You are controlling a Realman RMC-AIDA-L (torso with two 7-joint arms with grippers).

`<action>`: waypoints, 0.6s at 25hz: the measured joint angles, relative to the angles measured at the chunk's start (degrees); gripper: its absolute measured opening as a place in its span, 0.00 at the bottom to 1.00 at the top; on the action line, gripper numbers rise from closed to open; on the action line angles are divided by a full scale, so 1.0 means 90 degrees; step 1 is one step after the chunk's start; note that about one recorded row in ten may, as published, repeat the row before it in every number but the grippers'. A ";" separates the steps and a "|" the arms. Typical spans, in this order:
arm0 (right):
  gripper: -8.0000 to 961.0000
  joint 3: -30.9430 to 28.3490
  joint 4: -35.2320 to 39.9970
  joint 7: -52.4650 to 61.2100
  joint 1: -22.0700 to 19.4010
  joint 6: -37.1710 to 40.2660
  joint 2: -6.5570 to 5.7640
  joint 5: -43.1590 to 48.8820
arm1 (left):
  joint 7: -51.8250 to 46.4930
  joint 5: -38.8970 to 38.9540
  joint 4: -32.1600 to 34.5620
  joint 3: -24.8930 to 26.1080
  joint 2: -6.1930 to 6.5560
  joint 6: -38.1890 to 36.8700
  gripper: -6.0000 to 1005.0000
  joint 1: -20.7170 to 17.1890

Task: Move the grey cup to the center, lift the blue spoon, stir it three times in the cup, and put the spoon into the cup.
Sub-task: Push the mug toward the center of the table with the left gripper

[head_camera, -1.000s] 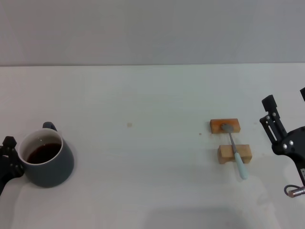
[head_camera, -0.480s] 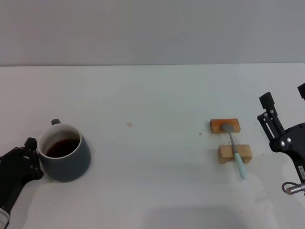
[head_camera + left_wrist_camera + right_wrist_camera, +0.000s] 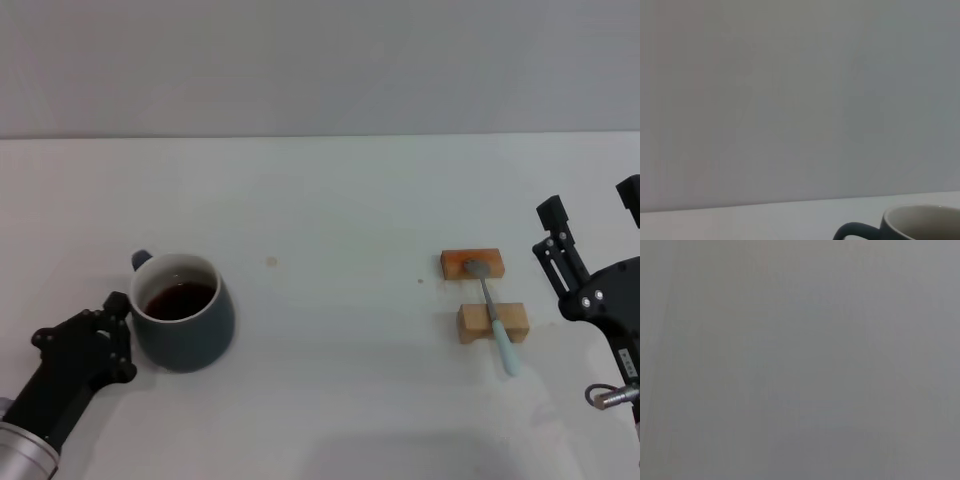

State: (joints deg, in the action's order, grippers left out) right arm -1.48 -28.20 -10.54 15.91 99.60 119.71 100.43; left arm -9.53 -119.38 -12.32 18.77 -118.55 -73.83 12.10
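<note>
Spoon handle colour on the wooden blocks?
Pale light-blue handle on the slim metal spoon; head view shows it best.

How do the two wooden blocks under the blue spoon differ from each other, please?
The far wooden block looks darker orange and carries the blue spoon's metal bowl; the near wooden block looks paler and carries the stem near the blue handle. Both are small, lie flat on the table and support the spoon.
</note>
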 joint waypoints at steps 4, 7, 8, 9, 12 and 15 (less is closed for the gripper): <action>0.80 0.0018 -0.0001 0.0000 -0.0004 -0.0006 0.0000 0.0014 | 0.0043 -0.0007 -0.0011 -0.0038 -0.0002 0.0000 0.05 0.0005; 0.80 0.0024 -0.0001 0.0002 -0.0015 0.0007 0.0000 0.0022 | 0.0047 0.0018 0.0054 -0.0005 0.0001 0.0006 0.06 0.0005; 0.80 0.0027 -0.0001 0.0002 -0.0017 0.0018 -0.0001 0.0025 | 0.0047 0.0027 0.0079 0.0005 0.0004 0.0019 0.06 0.0005; 0.80 0.0037 -0.0001 0.0003 -0.0019 0.0035 -0.0001 0.0030 | 0.0048 0.0037 0.0109 0.0013 0.0011 0.0063 0.06 0.0016; 0.80 0.0042 -0.0001 0.0009 -0.0020 0.0041 -0.0001 0.0032 | 0.0054 0.0041 0.0122 0.0023 0.0015 0.0168 0.06 0.0069; 0.80 0.0046 -0.0001 0.0056 -0.0020 0.0044 -0.0008 0.0033 | 0.0058 0.0031 0.0125 0.0020 0.0009 0.0291 0.06 0.0142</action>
State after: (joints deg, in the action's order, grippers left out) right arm -1.07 -28.21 -10.04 15.73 100.00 119.64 100.73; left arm -9.01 -119.10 -11.20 18.95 -118.47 -71.21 13.38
